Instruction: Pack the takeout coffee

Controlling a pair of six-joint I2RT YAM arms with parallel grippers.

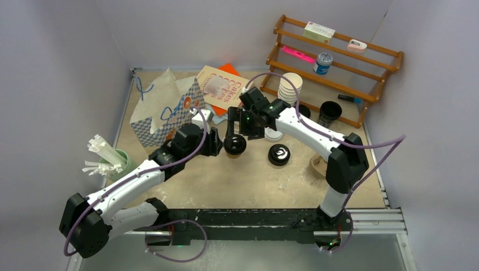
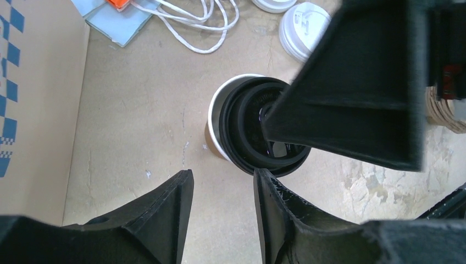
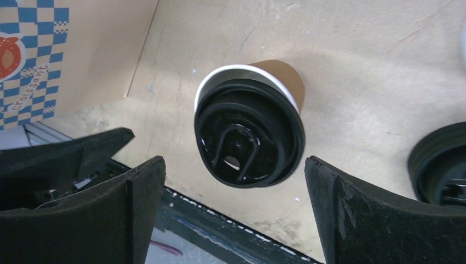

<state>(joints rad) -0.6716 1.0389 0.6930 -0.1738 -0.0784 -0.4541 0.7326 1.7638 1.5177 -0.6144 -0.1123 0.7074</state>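
White-rimmed brown cup (image 3: 281, 76) with black lid (image 3: 247, 137); bag (image 1: 164, 125) checked blue and white.

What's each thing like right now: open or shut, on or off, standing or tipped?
Brown cup, upright.
Black lid, crooked on the brown cup, not pressed down.
Black cup, upright, no lid on.
Left gripper, part open, empty.
Right gripper, open, empty.
Paper bag, standing.
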